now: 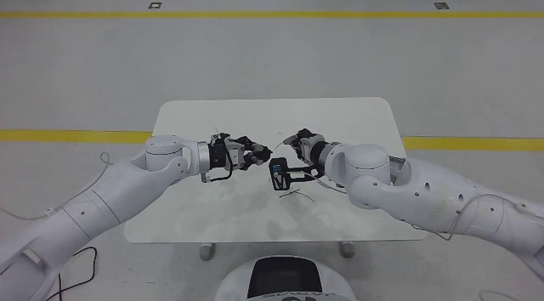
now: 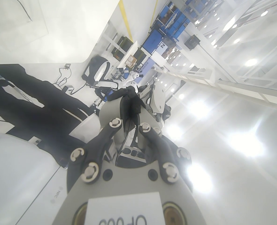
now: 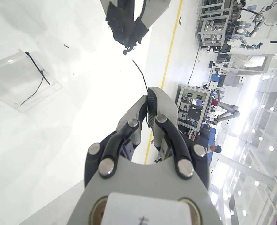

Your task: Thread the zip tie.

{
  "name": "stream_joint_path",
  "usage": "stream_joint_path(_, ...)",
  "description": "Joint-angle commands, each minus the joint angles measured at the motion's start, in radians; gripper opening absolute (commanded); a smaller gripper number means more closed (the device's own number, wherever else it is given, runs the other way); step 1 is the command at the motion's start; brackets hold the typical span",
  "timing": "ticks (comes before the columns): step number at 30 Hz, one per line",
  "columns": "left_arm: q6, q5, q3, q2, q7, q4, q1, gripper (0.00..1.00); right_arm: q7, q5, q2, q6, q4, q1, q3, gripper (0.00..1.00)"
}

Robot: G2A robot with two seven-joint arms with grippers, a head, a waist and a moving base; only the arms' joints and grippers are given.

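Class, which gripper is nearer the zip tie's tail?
Right. The right gripper, jaws shut, holds the zip tie by that tail; the left gripper sits beyond its tip, across a gap.

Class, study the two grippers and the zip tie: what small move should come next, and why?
Probably the right gripper should ease the zip tie tail forward into the zip tie head pinched by the left gripper. The pointed tip aims roughly at the head, but a small gap separates them, so nothing is threaded yet.
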Motion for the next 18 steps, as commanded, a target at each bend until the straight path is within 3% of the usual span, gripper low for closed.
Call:
stream_joint_path(1, -0.006, 0.003, -0.001, -0.001, 0.008, -0.004, 0.006, 0.0, 0.0, 0.0, 0.0, 0.0, 0.0, 0.0, 0.0, 0.0)
stream_joint_path(18, 0.0, 0.04, -0.093, 0.009, -0.027, -0.037, 0.062, 0.0, 0.0, 0.0, 0.0, 0.0, 0.0, 0.0, 0.0, 0.0)
